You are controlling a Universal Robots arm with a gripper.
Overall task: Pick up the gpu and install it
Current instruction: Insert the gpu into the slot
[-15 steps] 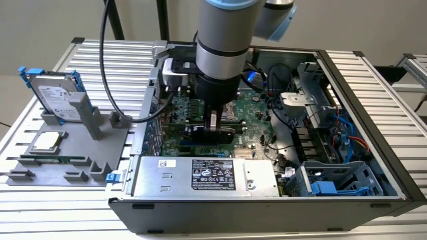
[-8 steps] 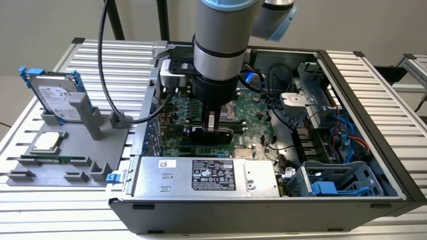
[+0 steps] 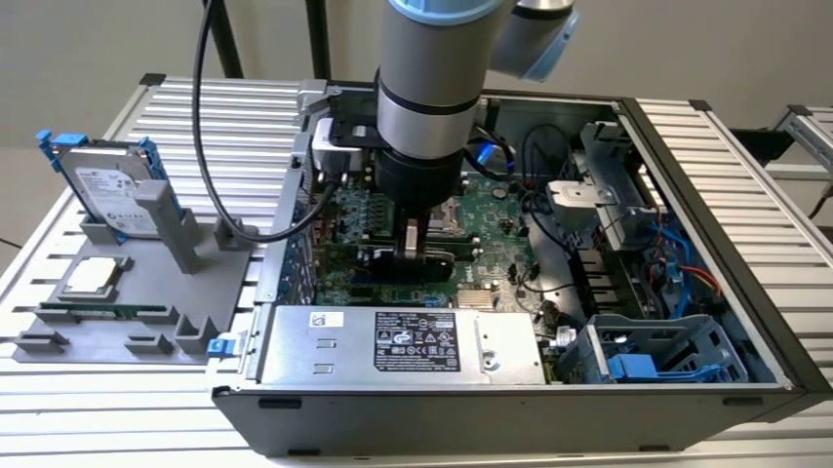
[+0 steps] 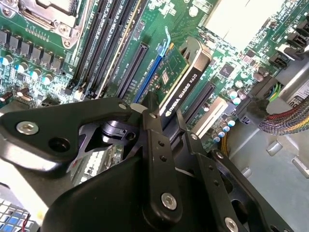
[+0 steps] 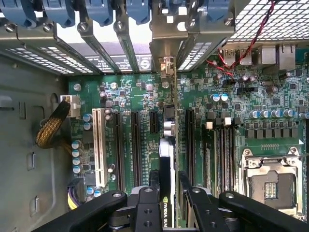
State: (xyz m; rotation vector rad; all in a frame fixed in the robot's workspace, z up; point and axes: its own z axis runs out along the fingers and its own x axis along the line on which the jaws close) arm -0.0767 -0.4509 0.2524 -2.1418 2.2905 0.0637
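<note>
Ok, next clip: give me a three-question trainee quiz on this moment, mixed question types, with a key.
1. True or false: the gpu lies flat on the grey fixture outside the case.
2. Multiple choice: in both wrist views, the end effector is
A. open, well away from the card
B. shut on the gpu's top edge
C. shut on the hard drive
3. Short answer: in the exterior view, what stands upright in the grey fixture at the exterior view's left?

Key:
1. False. It stands on edge over the motherboard slots inside the computer case.
2. B
3. The silver hard drive with blue rails.
</note>
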